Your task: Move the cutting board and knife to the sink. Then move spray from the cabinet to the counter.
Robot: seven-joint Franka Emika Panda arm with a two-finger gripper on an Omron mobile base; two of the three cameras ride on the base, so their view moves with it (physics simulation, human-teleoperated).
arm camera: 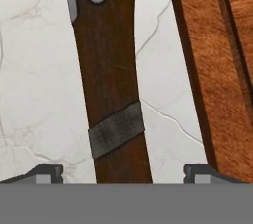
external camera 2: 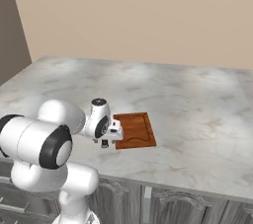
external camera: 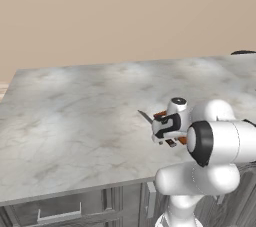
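The knife (arm camera: pixel 111 85) lies on the marble counter (arm camera: pixel 29 70), its dark brown handle running between my two fingertips (arm camera: pixel 47 171). My gripper (arm camera: pixel 131 173) is open, low over the handle, with a gap on each side. The knife's silver blade tip (external camera: pixel 145 116) pokes out left of the gripper (external camera: pixel 167 138). The reddish-brown cutting board (external camera 2: pixel 134 130) lies flat just beside the knife, its grooved edge (arm camera: pixel 217 70) close to one finger. In the right base view the gripper (external camera 2: pixel 106 142) hangs at the board's left edge. The sink, the spray and the cabinet are out of view.
The counter (external camera: pixel 75 111) stretches wide and bare to the left and back, ending at a beige wall. Grey wood drawer fronts (external camera: pixel 65 211) run below its near edge. A thin dark curved shape (external camera: pixel 243 52) sits at the far right edge; I cannot tell what it is.
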